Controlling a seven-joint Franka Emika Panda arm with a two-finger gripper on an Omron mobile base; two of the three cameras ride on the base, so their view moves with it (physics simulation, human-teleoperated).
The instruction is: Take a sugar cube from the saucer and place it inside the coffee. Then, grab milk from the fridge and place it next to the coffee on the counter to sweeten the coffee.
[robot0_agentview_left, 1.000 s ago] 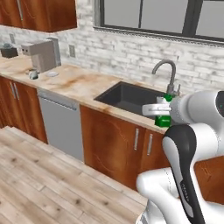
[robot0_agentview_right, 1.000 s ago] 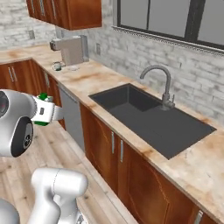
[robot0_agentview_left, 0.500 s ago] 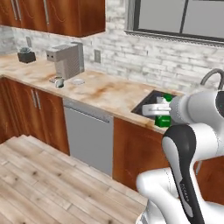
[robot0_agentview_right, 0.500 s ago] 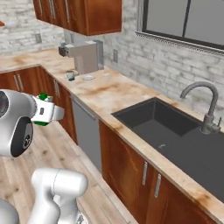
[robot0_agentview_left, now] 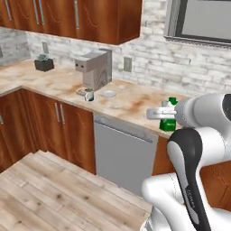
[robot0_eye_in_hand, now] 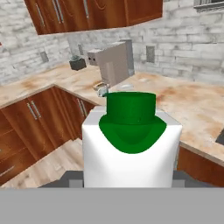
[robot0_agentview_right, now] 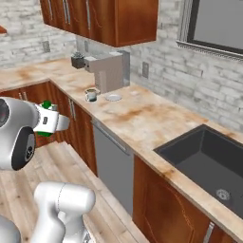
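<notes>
Along the kitchen wall: the counter [robot0_agentview_left: 135, 101] runs beige and blotchy over red-brown cabinets, and the robot faces it from out on the wood floor.
Sink: a dark basin [robot0_agentview_right: 209, 163] sits in the stone top off to the right, well apart from the coffee corner.
Coffee machine: the grey boxy unit [robot0_agentview_left: 95, 68] stands against the brick wall, and that's the landmark to steer for.
Milk: here it is, the white carton with the green cap [robot0_eye_in_hand: 131, 142], carried out in front of the arm, over the floor, short of the counter edge.
Gripper: the gripper [robot0_agentview_left: 168, 118] is clamped on the milk, jaws closed against its sides. In the hand view the carton blocks the fingertips.
Saucer: the small white plate [robot0_agentview_left: 108, 94] lies just right of the machine's foot.
Coffee: the pale mug [robot0_agentview_left: 89, 95] stands just left of the saucer, in front of the machine.
Step in hand: by the look of it, the second half of the task, bringing the milk to the coffee. The sugar can't be checked from here.
Next move: it calls for closing in on the mug, lowering the carton upright onto bare stone beside it, clear of the saucer, then letting go.
</notes>
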